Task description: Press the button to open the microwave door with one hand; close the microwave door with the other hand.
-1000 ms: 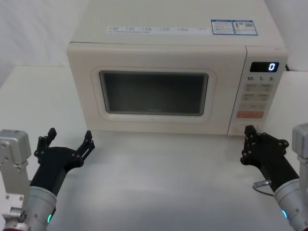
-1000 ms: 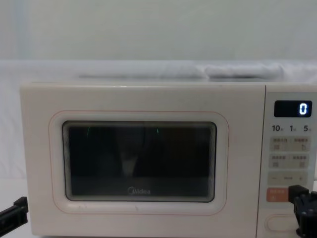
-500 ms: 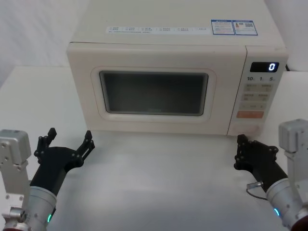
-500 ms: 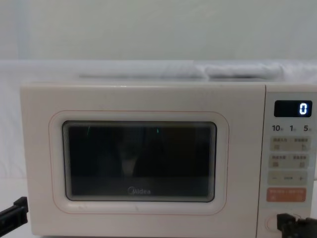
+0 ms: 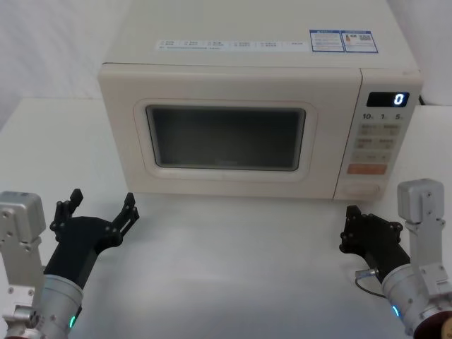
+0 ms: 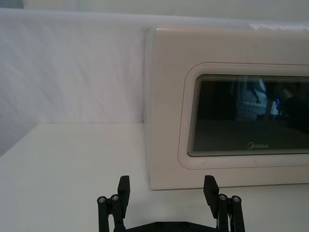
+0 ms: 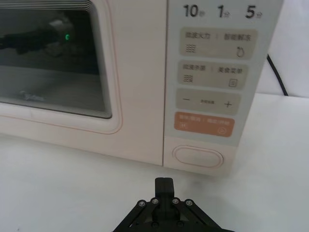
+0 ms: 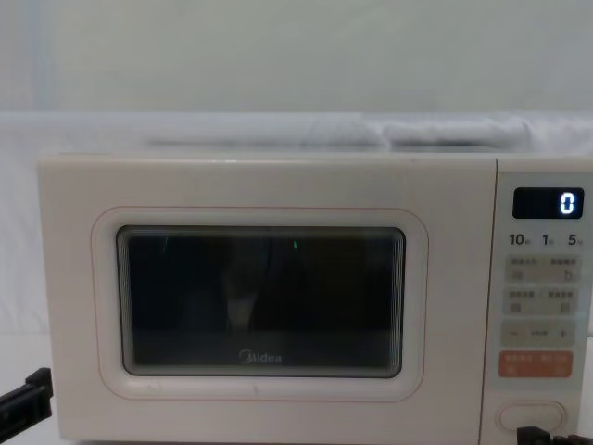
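Observation:
The microwave door (image 5: 226, 135) is closed flush with the cream body, and its dark window (image 8: 261, 298) carries the Midea logo. The button (image 5: 361, 189) is the wide pill-shaped key at the foot of the control strip, also seen close up as the button (image 7: 198, 157). My right gripper (image 5: 350, 214) is shut. It hovers low over the table, a short way in front of the button and not touching it; its closed tip (image 7: 164, 182) points at it. My left gripper (image 5: 101, 200) is open, held still above the table in front of the door's left edge (image 6: 164, 106).
Above the button, the control strip holds an orange key (image 7: 206, 125), pale keys and a display (image 5: 388, 98) reading 0. A black cable (image 7: 276, 72) runs behind the microwave's right side. White tabletop (image 5: 233, 261) stretches between the two arms.
My right gripper has drawn back from the button toward me and dropped lower. The door stays closed. The left arm has not moved.

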Robot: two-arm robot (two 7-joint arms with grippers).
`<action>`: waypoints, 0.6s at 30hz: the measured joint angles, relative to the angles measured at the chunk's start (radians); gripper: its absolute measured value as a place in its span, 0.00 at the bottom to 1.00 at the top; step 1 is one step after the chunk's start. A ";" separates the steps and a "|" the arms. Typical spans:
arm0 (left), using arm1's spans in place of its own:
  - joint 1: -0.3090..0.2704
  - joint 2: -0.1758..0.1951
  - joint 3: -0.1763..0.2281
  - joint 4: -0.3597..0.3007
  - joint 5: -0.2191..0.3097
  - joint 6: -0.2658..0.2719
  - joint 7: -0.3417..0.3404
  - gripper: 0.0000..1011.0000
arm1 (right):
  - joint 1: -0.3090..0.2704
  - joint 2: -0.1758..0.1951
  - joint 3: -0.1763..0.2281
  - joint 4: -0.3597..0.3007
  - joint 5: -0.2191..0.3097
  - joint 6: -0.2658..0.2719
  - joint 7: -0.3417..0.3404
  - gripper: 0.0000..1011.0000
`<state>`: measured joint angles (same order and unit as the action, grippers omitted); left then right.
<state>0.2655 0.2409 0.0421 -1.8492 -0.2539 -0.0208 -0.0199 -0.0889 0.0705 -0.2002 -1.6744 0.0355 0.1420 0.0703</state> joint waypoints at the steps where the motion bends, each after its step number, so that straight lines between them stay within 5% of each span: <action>1: 0.000 0.000 0.000 0.000 0.000 0.000 0.000 0.99 | 0.001 -0.008 0.004 0.003 0.000 0.002 -0.004 0.00; 18: 0.000 0.000 0.000 0.000 0.000 0.000 0.000 0.99 | 0.047 -0.047 0.025 0.048 0.000 0.015 -0.003 0.00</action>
<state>0.2654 0.2410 0.0422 -1.8492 -0.2538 -0.0208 -0.0199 -0.0423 0.0235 -0.1748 -1.6261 0.0350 0.1574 0.0673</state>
